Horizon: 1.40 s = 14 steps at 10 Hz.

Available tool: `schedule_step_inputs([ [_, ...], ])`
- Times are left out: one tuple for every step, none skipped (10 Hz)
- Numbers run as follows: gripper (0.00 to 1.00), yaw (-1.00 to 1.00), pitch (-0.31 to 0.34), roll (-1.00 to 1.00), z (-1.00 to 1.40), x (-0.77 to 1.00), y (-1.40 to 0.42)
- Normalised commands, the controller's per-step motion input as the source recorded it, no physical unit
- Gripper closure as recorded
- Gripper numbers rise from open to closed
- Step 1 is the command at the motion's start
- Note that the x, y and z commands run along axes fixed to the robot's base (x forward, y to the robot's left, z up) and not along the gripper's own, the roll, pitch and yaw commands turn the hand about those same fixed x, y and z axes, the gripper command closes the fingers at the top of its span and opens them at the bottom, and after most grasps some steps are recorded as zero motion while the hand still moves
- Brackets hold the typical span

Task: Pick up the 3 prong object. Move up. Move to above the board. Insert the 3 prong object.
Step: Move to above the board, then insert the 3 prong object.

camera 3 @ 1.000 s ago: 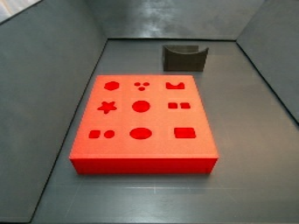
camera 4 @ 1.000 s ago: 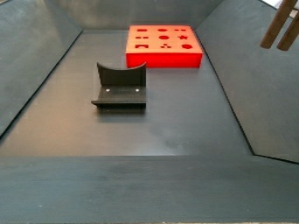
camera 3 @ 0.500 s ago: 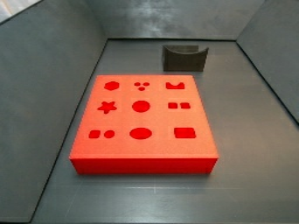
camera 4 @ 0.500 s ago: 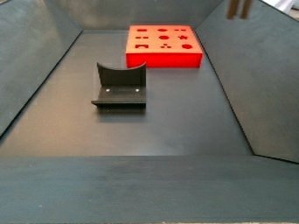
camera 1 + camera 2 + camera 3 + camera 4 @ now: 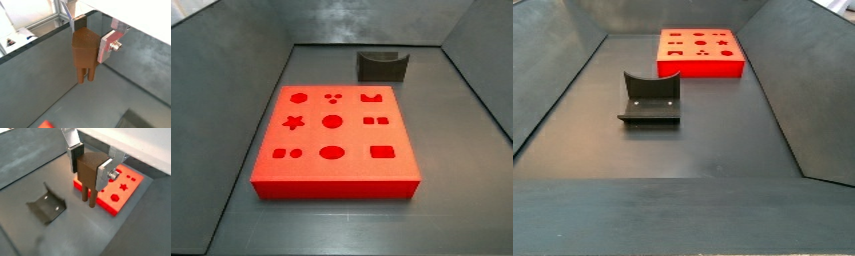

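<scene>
In both wrist views my gripper (image 5: 89, 37) (image 5: 90, 168) is shut on the 3 prong object (image 5: 83, 52) (image 5: 87, 177), a brown peg-like piece with thin prongs pointing down. It hangs high above the floor. The board (image 5: 334, 135) (image 5: 699, 52) is a flat red slab with darker shaped recesses, lying on the floor. In a wrist view the board (image 5: 125, 187) shows beyond the held piece. The gripper and the piece are out of view in both side views.
The fixture (image 5: 649, 98) (image 5: 381, 66), a dark L-shaped bracket, stands on the dark floor apart from the board; it also shows in a wrist view (image 5: 45, 205). Grey walls enclose the floor on all sides.
In a side view the brown piece slid along the top right edge and has left the view. The board and fixture have not moved.
</scene>
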Motion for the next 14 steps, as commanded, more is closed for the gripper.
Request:
schedule_step_inputs([
  [1.00, 0.01, 0.115, 0.00, 0.04, 0.30, -1.00],
  [1.00, 0.01, 0.122, 0.00, 0.04, 0.31, -1.00],
  [1.00, 0.01, 0.123, 0.00, 0.04, 0.32, -1.00],
  [1.00, 0.01, 0.121, -0.01, 0.05, 0.33, -1.00],
  [1.00, 0.01, 0.120, 0.00, 0.05, 0.34, -1.00],
  [1.00, 0.01, 0.127, 0.00, 0.06, 0.35, -1.00],
  [1.00, 0.01, 0.129, 0.00, 0.06, 0.36, -1.00],
  [1.00, 0.01, 0.134, 0.01, 0.06, 0.39, -1.00],
  [1.00, 0.01, 0.132, 0.01, 0.06, 0.37, -0.90],
  [1.00, 0.01, 0.140, 0.03, 0.05, 0.25, -0.53],
  [1.00, 0.01, 0.133, 0.04, 0.04, 0.20, -0.37],
  [1.00, 0.01, 0.098, 0.05, 0.03, 0.12, -0.20],
  [1.00, 0.00, 0.000, 0.00, -0.03, 0.00, 0.00],
  [1.00, 0.00, 0.000, 0.00, -0.05, 0.00, 0.01],
])
